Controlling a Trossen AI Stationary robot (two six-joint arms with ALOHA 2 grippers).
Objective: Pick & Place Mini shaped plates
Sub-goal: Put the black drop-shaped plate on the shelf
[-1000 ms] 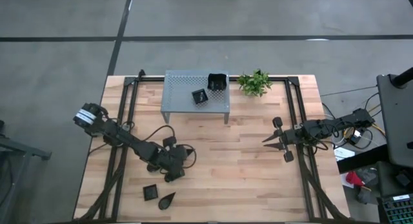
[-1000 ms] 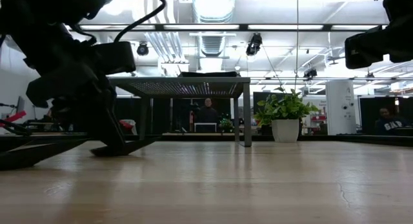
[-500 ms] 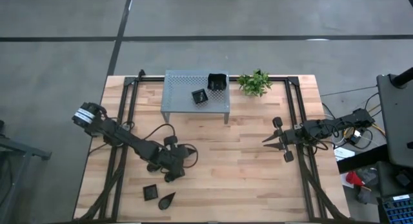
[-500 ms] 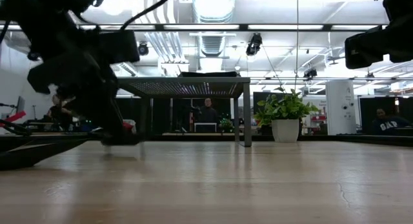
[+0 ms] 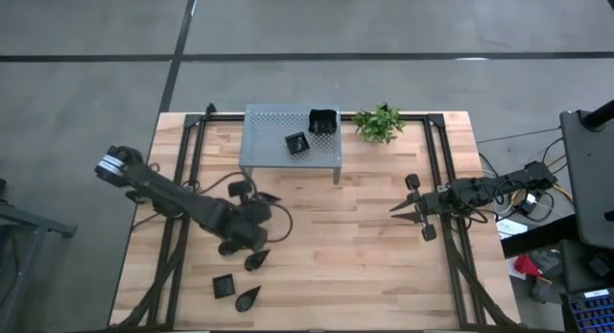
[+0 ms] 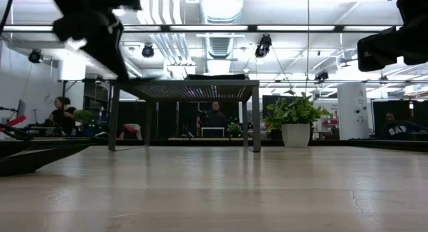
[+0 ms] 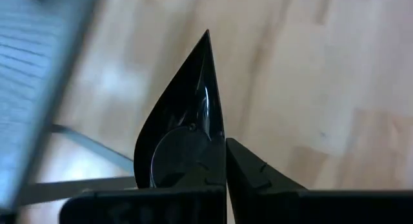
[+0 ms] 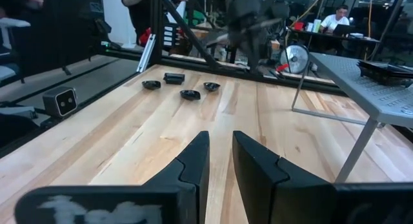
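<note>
My left gripper (image 5: 261,203) (image 7: 224,143) is up in the air left of the table's middle, shut on a glossy black leaf-shaped plate (image 7: 184,130). Below and nearer lie another leaf plate (image 5: 256,261), a small square plate (image 5: 223,285) and a third leaf (image 5: 247,297), flat on the wood; the right wrist view shows them far off (image 8: 190,94). A small square plate (image 5: 296,142) and a larger one (image 5: 323,122) sit on the shelf. My right gripper (image 5: 396,207) (image 8: 221,153) waits at the table's right, open by a narrow gap, touching nothing. My left gripper pinches the leaf plate between its two fingers (image 7: 255,175) at the rim of the broad, rounded end (image 7: 193,166). The pointed tip (image 7: 207,37) sticks out ahead of the fingers. The plate is lifted clear of the table.
The grey perforated shelf (image 5: 278,131) stands at the far edge's middle, with a small green plant (image 5: 377,122) to its right. Bare wood lies between the two arms. A cable loops beside the left arm (image 5: 230,194). People sit in the room beyond (image 6: 215,115).
My left gripper has risen from the tabletop by the near-left plates and moved toward the far edge and the shelf, carrying the leaf plate lifted clear. One leaf plate shows on the wood where the gripper was.
</note>
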